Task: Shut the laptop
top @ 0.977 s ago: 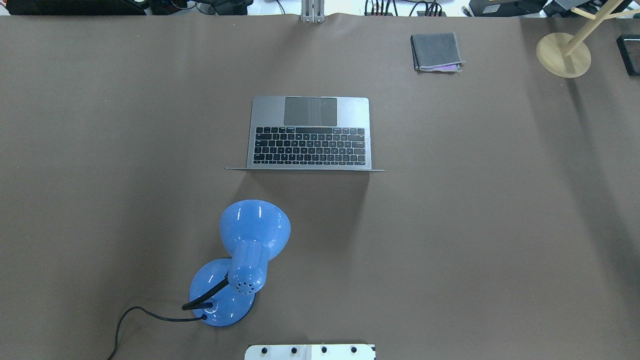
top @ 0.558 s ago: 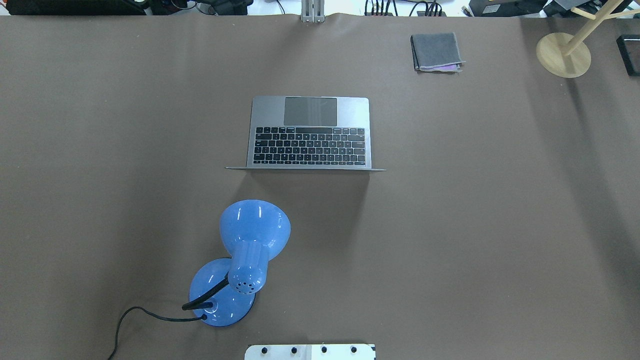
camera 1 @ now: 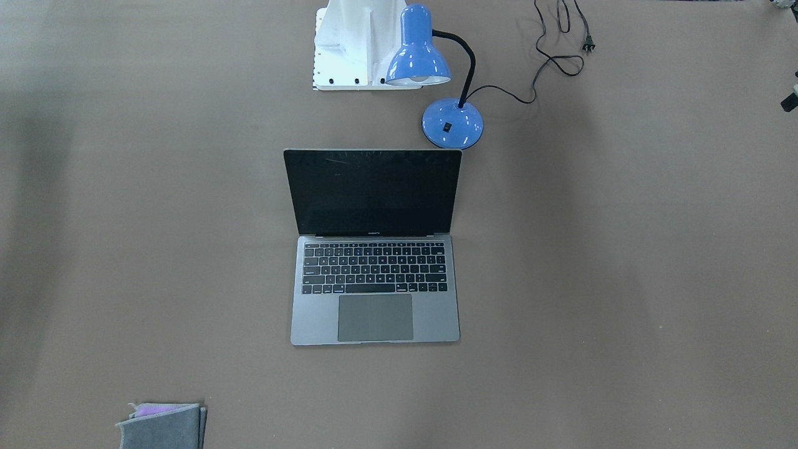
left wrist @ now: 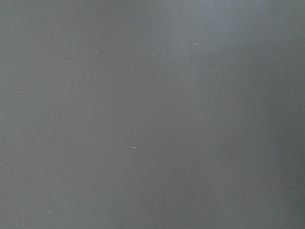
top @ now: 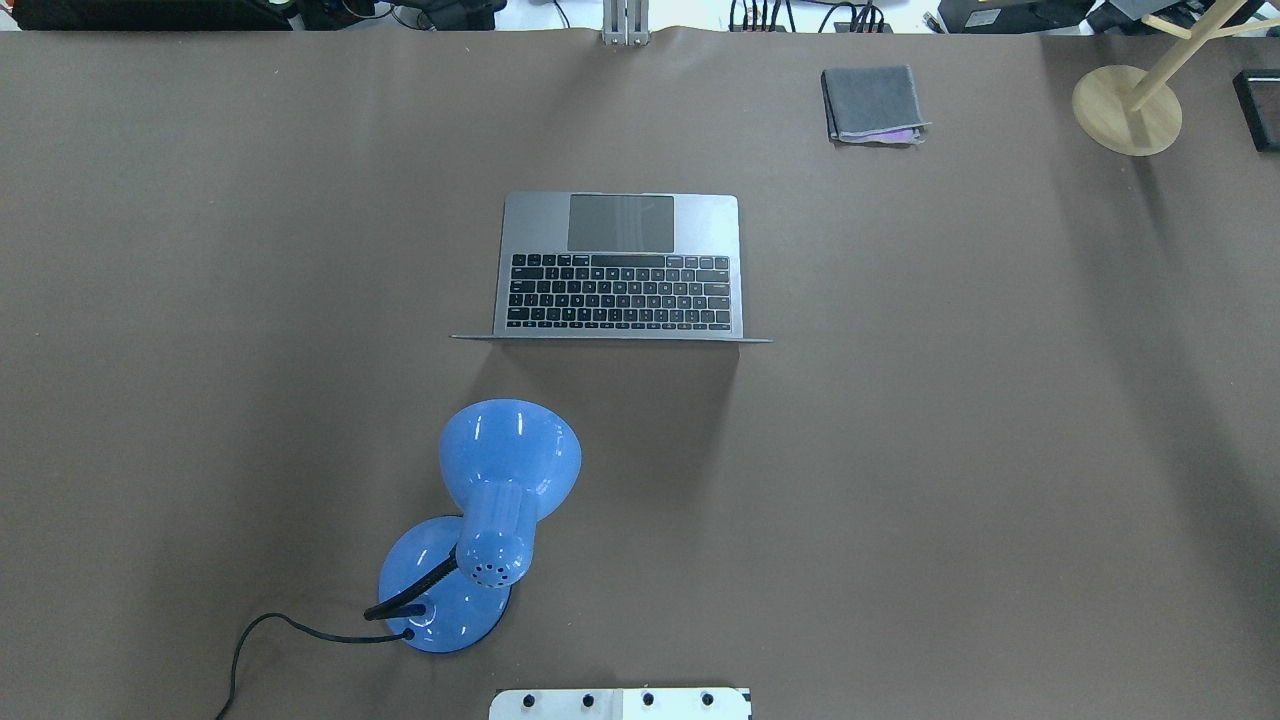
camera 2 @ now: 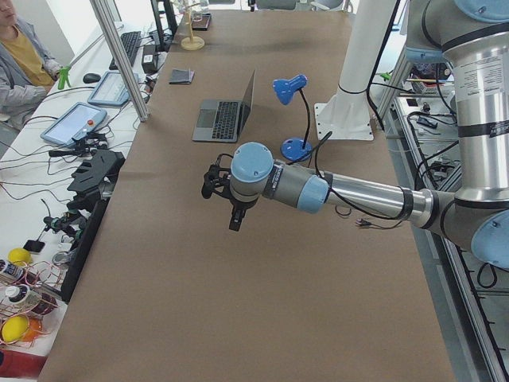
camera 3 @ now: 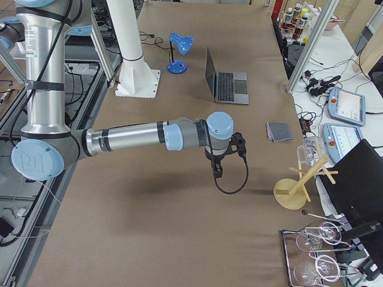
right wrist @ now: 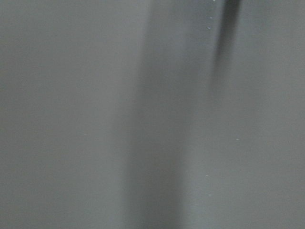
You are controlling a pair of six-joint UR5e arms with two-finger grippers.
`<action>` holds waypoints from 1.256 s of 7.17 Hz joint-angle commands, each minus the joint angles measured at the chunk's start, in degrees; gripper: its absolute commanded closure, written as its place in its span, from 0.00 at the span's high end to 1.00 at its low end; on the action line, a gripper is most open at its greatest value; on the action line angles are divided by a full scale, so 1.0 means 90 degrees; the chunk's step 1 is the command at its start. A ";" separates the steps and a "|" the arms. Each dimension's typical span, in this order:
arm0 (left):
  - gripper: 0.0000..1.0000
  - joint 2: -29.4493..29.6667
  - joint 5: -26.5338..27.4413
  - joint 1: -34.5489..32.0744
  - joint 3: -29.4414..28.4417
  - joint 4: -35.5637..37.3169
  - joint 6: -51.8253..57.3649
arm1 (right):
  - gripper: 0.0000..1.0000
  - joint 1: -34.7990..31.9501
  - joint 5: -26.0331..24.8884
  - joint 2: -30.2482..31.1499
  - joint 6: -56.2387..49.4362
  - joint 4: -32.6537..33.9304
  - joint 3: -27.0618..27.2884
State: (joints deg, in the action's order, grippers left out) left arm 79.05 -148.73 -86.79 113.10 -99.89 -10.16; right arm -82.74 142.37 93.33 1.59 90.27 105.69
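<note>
The laptop [top: 618,265] stands open in the middle of the table, its lid upright and its black screen [camera 1: 373,192] facing away from the robot. It also shows in the exterior left view [camera 2: 227,119] and the exterior right view [camera 3: 226,86]. My left gripper [camera 2: 235,216] hangs over bare table far to the laptop's left; I cannot tell if it is open or shut. My right gripper [camera 3: 216,170] hangs over bare table far to the laptop's right; I cannot tell its state either. Neither shows in the overhead view; only the left one's tip shows at the front view's right edge. Both wrist views show only blurred table.
A blue desk lamp [top: 490,500] with a black cord stands between the robot's base and the laptop's lid. A folded grey cloth [top: 872,103] lies at the far right. A wooden stand [top: 1127,108] is at the far right corner.
</note>
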 commanded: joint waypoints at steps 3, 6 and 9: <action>0.40 0.1204 0.0139 0.2003 0.0763 -0.0366 -0.4626 | 0.05 0.1739 0.0021 -0.0154 0.3596 -0.0562 0.1664; 0.00 0.1744 0.1314 0.3553 0.1454 -0.0357 -0.6094 | 0.00 0.3493 -0.0570 -0.0767 0.6978 -0.2059 0.1956; 0.00 0.2641 0.2538 0.4797 0.1417 -0.0288 -0.7160 | 0.00 0.4737 -0.1754 -0.1452 0.8365 -0.2061 0.2133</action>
State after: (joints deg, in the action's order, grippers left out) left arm 100.55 -129.95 -47.48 125.89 -102.61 -71.58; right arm -44.07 130.28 82.47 72.61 71.89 124.52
